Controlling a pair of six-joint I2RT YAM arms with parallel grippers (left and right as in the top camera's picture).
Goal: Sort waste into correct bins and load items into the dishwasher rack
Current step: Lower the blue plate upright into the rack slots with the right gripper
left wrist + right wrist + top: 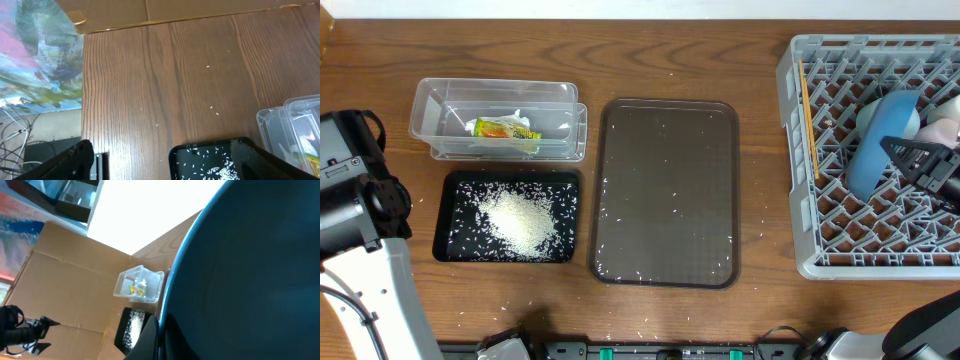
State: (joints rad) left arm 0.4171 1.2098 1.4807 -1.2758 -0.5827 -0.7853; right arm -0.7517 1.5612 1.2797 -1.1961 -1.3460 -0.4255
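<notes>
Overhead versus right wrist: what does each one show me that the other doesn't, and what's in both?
Only overhead: the grey rack, the chopsticks lying in it, and the brown tray. Only right wrist: a cardboard sheet past the table. Both: the blue plate, the clear tub holding the wrapper, and the black tray of rice.

A brown serving tray lies flat at the middle of the wooden desk. Cardboard borders the desk's far edge.
</notes>
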